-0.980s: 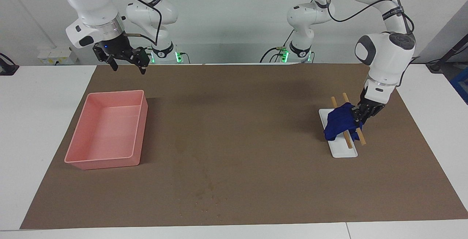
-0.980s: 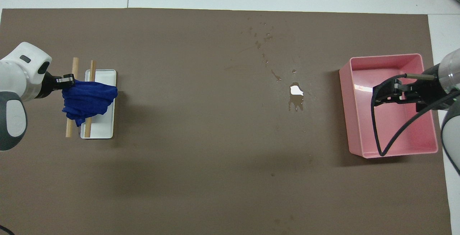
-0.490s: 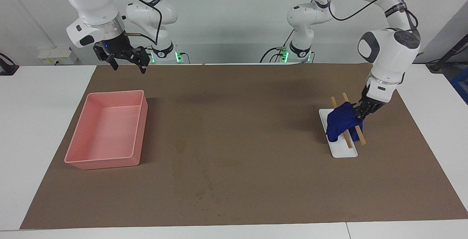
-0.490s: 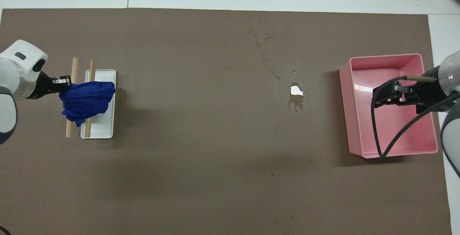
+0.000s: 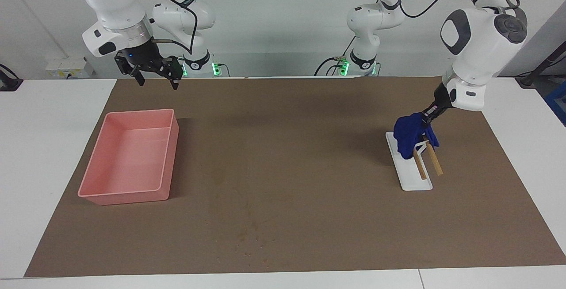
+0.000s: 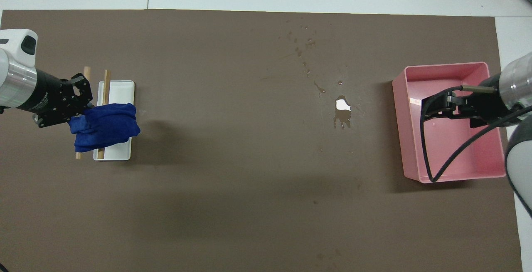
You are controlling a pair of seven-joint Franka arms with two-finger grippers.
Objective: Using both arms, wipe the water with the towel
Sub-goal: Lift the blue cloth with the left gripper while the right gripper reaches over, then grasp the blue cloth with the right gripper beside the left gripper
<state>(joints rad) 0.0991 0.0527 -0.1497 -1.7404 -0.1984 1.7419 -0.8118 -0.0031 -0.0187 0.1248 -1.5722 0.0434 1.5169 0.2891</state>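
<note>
A pink tray (image 5: 128, 158) sits empty on the brown mat (image 5: 287, 218) toward the right arm's end of the table. At the left arm's end stands a white rack (image 5: 409, 172) with two wooden sticks (image 5: 428, 165) held level above its base. The mat covers most of the white table (image 5: 40, 138), whose bare edges show around it.

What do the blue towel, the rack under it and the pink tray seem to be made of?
The towel: soft woven fabric, probably; it hangs in folds from the left gripper.
The rack: a smooth white base, likely plastic, with two sticks of bare light wood.
The pink tray: apparently moulded plastic, with even colour, rounded corners and a slight sheen.
</note>
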